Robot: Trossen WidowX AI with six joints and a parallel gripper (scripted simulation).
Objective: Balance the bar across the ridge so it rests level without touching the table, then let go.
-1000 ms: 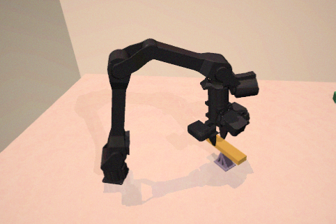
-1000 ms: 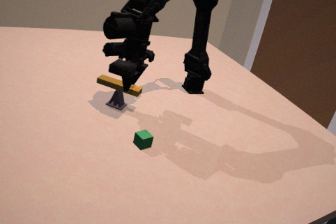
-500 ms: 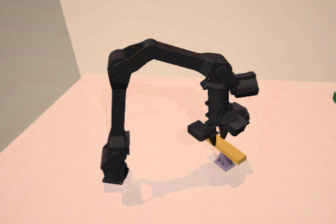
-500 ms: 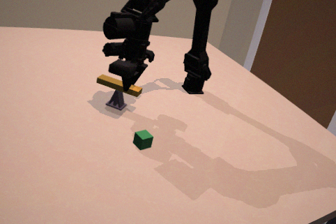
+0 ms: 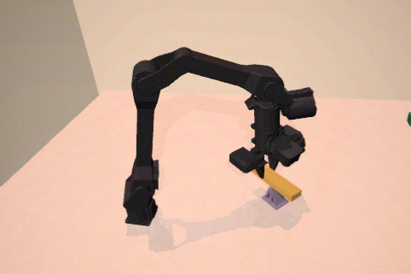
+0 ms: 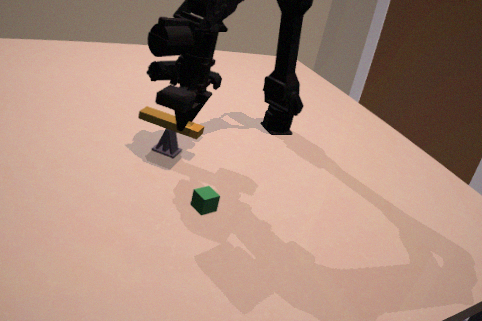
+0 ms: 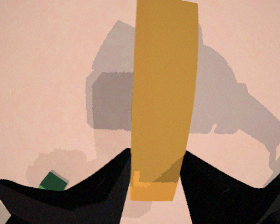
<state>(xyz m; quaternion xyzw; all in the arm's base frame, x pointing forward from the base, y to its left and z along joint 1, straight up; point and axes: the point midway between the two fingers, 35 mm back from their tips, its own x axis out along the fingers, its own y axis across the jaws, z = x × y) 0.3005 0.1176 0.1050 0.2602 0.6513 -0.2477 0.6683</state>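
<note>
The orange-yellow bar (image 5: 281, 184) (image 6: 157, 118) (image 7: 165, 90) is held above the table, over the small purple-grey ridge (image 5: 275, 201) (image 6: 171, 140). The ridge stands under the bar's middle part and is hidden below the bar in the wrist view. The ridge's top meets the bar's underside in the exterior view, but whether they touch cannot be told. My gripper (image 5: 267, 172) (image 6: 186, 125) (image 7: 155, 155) is shut on the bar, off its middle, toward the end nearer the arm's base. Both ends of the bar are off the table. Exact levelness is hard to tell.
A green cube (image 5: 409, 119) (image 6: 205, 200) (image 7: 53, 181) lies on the table, apart from the ridge, on the near side in the exterior view. The arm's base (image 5: 140, 211) (image 6: 278, 121) stands on the table behind the gripper. Arm shadows fall across the table.
</note>
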